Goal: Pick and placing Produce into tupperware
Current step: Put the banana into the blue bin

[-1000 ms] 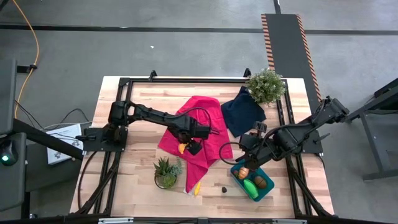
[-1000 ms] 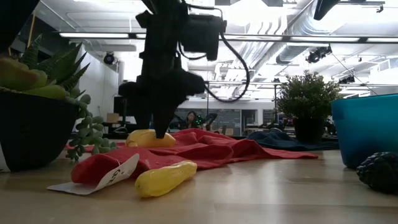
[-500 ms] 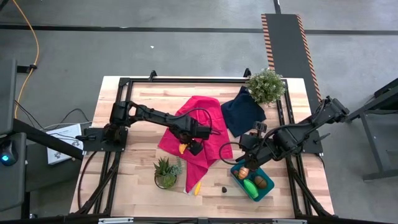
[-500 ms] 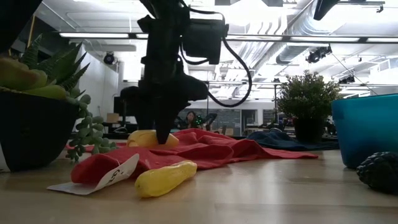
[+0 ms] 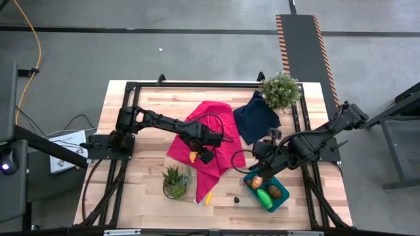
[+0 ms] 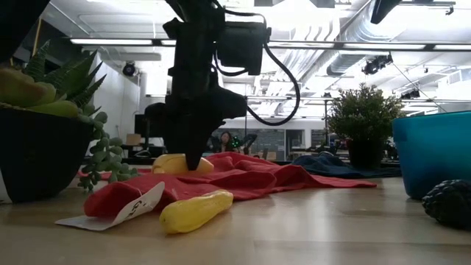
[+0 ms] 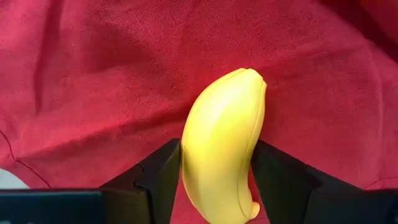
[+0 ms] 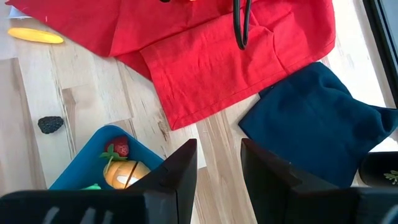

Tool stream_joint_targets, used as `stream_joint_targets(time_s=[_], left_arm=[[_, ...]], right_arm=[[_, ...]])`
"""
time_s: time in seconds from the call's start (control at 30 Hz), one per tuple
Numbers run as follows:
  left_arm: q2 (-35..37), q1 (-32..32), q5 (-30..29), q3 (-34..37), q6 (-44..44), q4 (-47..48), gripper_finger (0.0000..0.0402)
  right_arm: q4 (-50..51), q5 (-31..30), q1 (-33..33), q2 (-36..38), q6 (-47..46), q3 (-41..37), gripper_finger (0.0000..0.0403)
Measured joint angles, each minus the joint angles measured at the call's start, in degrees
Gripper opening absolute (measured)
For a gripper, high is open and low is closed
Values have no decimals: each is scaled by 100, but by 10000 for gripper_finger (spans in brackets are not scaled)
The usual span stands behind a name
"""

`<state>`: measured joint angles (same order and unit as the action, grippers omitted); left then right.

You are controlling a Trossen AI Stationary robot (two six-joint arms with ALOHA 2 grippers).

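banana (image 7: 221, 149) between left end effector (image 7: 214, 180) fingers (image 7: 161, 177)

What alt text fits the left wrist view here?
A yellow toy banana lies on a red cloth between the two dark fingers of the left end effector, which flank it closely on both sides. The cloth fills almost the whole background.

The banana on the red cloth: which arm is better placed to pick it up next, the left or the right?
The left. The left gripper is down on the red cloth with a finger on each side of the banana. The right gripper hovers at the tupperware, away from it.
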<state>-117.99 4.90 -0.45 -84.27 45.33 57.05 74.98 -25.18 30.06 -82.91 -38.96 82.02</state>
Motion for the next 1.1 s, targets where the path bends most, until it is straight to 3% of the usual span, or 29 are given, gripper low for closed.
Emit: stream_joint_targets(time_s=[0.47,0.83,1.1], left_arm=[[-52,-1,4,-11,-158,127,131],[-52,1,131,-43,-158,178,149],[-52,-1,364,-594,-387,395,134]], right_arm=[[-4,-117,0,0,-21,0,114],[-4,-130,0,0,-67,0,114],[-4,-129,0,0,-117,0,114]])
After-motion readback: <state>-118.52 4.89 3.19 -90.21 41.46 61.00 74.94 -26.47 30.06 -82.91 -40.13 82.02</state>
